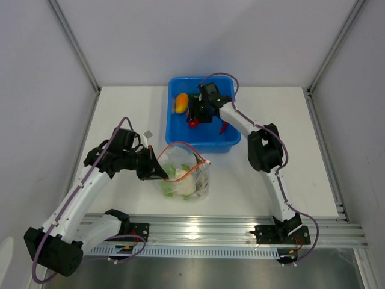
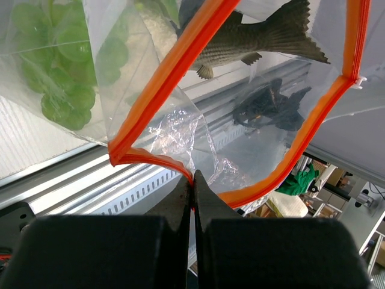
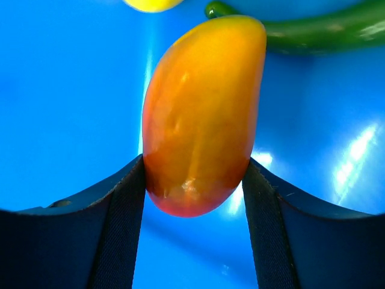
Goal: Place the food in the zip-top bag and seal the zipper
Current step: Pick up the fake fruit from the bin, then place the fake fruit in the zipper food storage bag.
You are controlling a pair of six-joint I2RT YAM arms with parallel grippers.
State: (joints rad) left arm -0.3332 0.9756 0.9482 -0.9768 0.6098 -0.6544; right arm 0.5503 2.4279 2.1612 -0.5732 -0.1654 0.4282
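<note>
**Top view.** Left arm: reached from 7 o'clock toward the centre, elbow bent outward. The left jaws met the 9 o'clock edge of the zip-top bag. The bag stood on the table, just at 6 o'clock of the blue tub. Right arm: rose from 5 o'clock, forearm angled toward 10 o'clock over the tub. The right jaws were at the red-orange fruit just left of the tub's middle. A red chili lay beside them.

**Left wrist view.** Left jaws pressed together, pinching the zipper at a fold. The bag mouth hung open as a loop. The grey fish lay inside at 12 o'clock, and a green grape cluster at 10 o'clock.

**Right wrist view.** Right jaws closed onto the fruit, one pad touching each flank. A green chili lay on the tub floor at 1 o'clock.
</note>
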